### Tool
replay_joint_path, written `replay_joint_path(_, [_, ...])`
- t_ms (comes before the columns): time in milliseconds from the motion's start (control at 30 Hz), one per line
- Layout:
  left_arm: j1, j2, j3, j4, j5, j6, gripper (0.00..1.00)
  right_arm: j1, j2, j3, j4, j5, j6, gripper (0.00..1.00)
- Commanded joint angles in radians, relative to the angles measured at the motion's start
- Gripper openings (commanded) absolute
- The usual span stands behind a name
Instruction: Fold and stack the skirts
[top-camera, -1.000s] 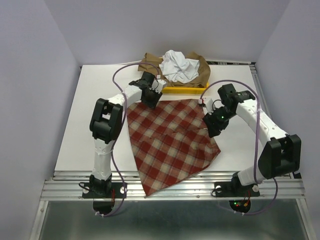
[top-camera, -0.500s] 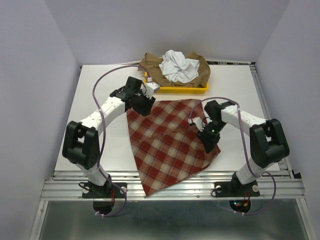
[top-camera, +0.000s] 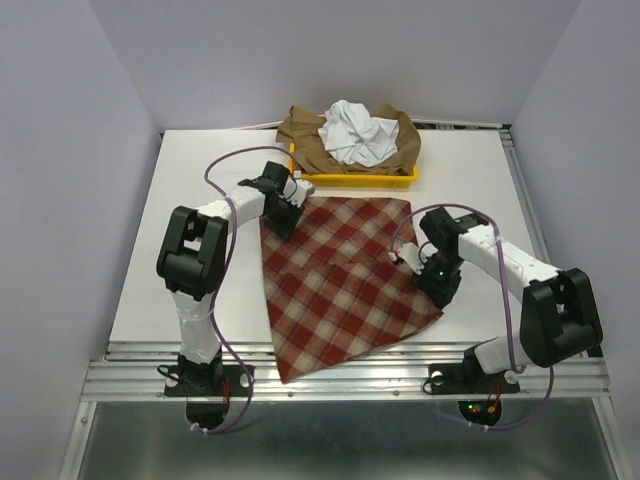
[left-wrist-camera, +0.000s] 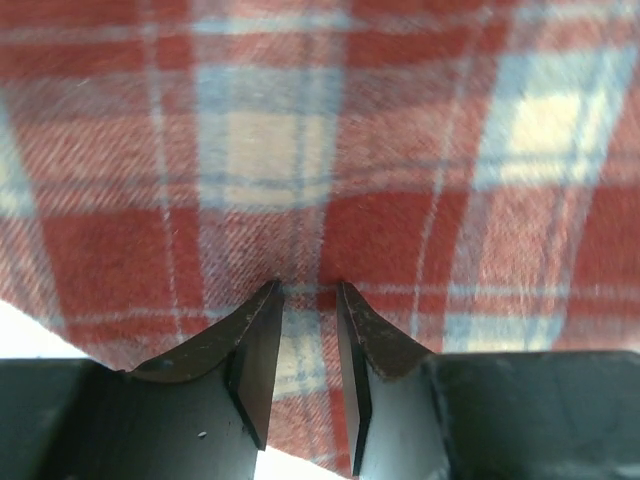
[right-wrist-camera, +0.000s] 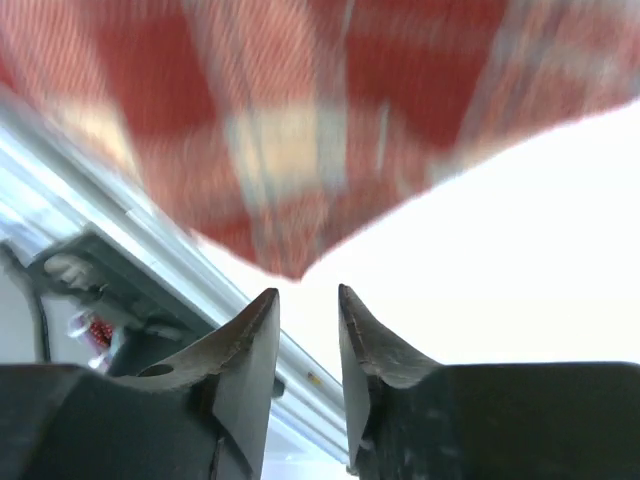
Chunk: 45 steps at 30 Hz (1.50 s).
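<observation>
The red-and-beige checked skirt (top-camera: 340, 280) lies spread flat on the white table (top-camera: 180, 200). My left gripper (top-camera: 283, 215) rests on its upper left corner. In the left wrist view its jaws (left-wrist-camera: 305, 290) stand a thin gap apart over the cloth (left-wrist-camera: 300, 150), with nothing between them. My right gripper (top-camera: 440, 285) is at the skirt's right corner. In the right wrist view it (right-wrist-camera: 307, 295) is nearly closed and empty, and the skirt's corner (right-wrist-camera: 300, 100) lies just ahead. The white skirt (top-camera: 358, 132) lies crumpled on the tan-brown skirt (top-camera: 300, 140).
A yellow tray (top-camera: 360, 181) at the back holds the white and tan-brown skirts, just beyond the checked skirt's far edge. The metal rail (top-camera: 350, 365) runs along the table's near edge, and the skirt's lower tip hangs over it. Purple walls enclose three sides.
My left gripper slid down and left along the skirt's upper left corner. My right gripper moved down toward the right corner. The skirt shifted slightly and lies flatter.
</observation>
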Motion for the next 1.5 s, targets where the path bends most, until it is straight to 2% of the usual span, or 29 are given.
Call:
replay_joint_path(0, [0.026,0.055,0.106,0.0,-0.037,0.124,0.41,-0.001,-0.025,0.126,-0.123,-0.14,-0.008,0.38])
replay_joint_path(67, [0.019,0.049,0.145,-0.01,-0.006,0.164,0.43,-0.001,0.01,0.189,-0.103,-0.177,0.021,0.38])
replay_joint_path(200, [0.008,0.017,0.184,-0.029,0.06,0.181,0.47,-0.001,0.076,0.289,0.062,-0.212,0.103,0.42])
replay_joint_path(267, [0.008,-0.004,0.181,-0.034,0.082,0.178,0.48,-0.001,0.112,0.301,0.118,-0.215,0.164,0.49])
replay_joint_path(400, [0.008,-0.09,0.112,-0.023,0.083,0.15,0.48,-0.001,0.224,0.317,0.145,-0.191,0.271,0.49])
replay_joint_path(600, [0.008,-0.179,-0.012,0.023,0.102,0.12,0.49,-0.036,0.185,0.246,0.158,-0.149,0.391,0.55])
replay_joint_path(733, [0.008,-0.199,-0.063,0.045,0.125,0.112,0.49,-0.061,0.142,0.214,0.158,-0.178,0.423,0.57])
replay_joint_path(867, [0.008,-0.192,-0.094,0.071,0.125,0.107,0.49,-0.061,0.185,0.187,0.164,-0.229,0.437,0.57])
replay_joint_path(1267, [0.006,-0.193,-0.135,0.1,0.148,0.086,0.49,-0.07,0.279,0.148,0.23,-0.217,0.442,0.55])
replay_joint_path(1467, [0.005,-0.181,-0.163,0.126,0.151,0.075,0.49,-0.07,0.267,0.143,0.228,-0.158,0.476,0.6])
